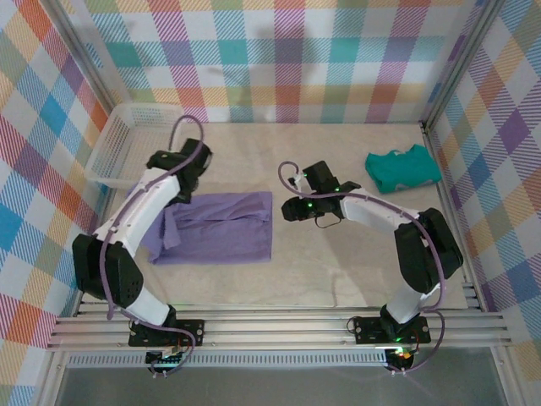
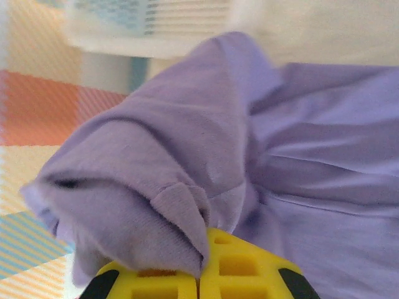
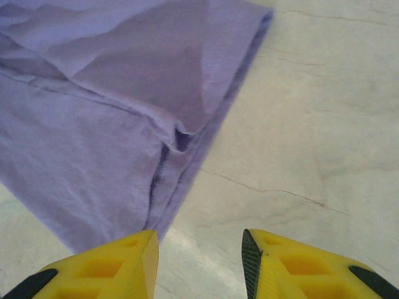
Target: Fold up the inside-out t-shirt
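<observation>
Beige table (image 1: pixel 338 271): left fingers (image 2: pixel 219 275) pinch lavender t-shirt (image 2: pixel 299 156) (right fingers (image 3: pixel 128 265) apart).

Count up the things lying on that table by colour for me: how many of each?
Purple: 1, the t-shirt
Teal: 1, the garment
White: 1, the basket
Total: 3

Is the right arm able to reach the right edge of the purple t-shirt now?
Probably yes. The right claw is open over bare table just beside that edge of the t-shirt, with nothing between them. The left claw, shut on cloth at the shirt's left side, is out of the way.
</observation>
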Tool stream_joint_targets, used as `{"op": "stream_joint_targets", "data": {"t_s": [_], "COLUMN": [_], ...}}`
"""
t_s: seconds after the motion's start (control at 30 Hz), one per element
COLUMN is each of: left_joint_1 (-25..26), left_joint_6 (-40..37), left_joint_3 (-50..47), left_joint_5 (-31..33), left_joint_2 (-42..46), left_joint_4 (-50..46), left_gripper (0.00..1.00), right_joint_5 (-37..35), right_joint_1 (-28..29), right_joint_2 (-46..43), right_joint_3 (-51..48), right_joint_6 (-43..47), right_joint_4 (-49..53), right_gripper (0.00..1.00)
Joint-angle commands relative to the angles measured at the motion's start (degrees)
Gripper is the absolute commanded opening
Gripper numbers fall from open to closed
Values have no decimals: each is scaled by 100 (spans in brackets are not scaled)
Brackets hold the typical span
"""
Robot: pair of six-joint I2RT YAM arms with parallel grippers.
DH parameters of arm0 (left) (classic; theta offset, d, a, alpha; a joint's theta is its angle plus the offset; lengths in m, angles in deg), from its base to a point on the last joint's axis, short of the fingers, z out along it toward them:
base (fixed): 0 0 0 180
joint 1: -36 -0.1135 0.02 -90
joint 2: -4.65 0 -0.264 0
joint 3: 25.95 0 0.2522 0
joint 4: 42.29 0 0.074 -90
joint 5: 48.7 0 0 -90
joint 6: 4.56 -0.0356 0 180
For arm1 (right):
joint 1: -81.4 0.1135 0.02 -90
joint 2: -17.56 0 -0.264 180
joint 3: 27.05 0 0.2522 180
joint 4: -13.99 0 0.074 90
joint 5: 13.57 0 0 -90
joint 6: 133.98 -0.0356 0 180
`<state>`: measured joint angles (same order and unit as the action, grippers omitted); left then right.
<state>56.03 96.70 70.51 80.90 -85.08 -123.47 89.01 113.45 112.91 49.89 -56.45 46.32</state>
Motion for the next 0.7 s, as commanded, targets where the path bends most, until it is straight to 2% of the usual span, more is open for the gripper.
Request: {"op": "stream_joint_targets", "data": {"t_s": [0.0, 0.1, 0.2, 0.23, 0.37, 0.47, 0.57, 0.67], "left_joint_1": [641, 1212, 1547, 1625, 1674, 1451, 999, 401], "left_joint_6": [998, 1582, 1993, 2031, 1896, 1792, 1895, 2097], "left_joint_3": [242, 286, 487, 644, 1019, 580, -455, -1693], "left_joint_5": [-1075, -2449, -3556, -3801, -4056, -4349, -4681, -4866], "left_joint_2": [-346, -781, -1382, -1589, -1913, -1387, -428, 558], "left_joint_4": [-52, 837, 1742, 1898, 1889, 2166, 2559, 2807], "left_gripper": [0, 1, 13, 27, 57, 66, 69, 72], "right_joint_5": [-170, -288, -389, -388, -325, 208, 852, 728], "right_joint_1": [-238, -454, -693, -764, -824, -811, -536, 80], "right_joint_2": [-420, -615, -790, -828, -860, -751, -519, -53], "right_joint_3": [-142, -263, -432, -497, -576, -673, -684, -246], "right_joint_6": [187, 219, 202, 192, 97, -177, -405, -278], "right_joint_4": [210, 308, 360, 350, 289, -162, -848, -1067], "right_gripper": [40, 41, 41, 41, 42, 42, 43, 46]}}
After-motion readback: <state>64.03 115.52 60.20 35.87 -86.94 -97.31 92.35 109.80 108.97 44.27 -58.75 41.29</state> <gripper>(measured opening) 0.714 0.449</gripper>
